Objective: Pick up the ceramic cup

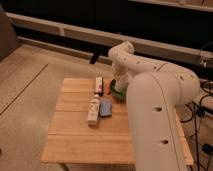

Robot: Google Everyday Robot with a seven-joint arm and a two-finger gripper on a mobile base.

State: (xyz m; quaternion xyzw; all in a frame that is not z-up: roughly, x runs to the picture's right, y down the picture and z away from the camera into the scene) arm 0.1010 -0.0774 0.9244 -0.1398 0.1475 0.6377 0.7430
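Observation:
The ceramic cup shows in the green bowl, at my gripper. My arm bends over the far right part of the wooden table (75, 135). The gripper (120, 82) points down at the green bowl (118, 91), right over or beside it. The arm's bulk covers most of the table's right side.
A long white bottle (93, 110) lies mid-table with a blue packet (105, 107) beside it. A white bar (99, 84) and a small red item (107, 89) lie near the far edge, left of the bowl. Dark cables (200, 107) hang at the right.

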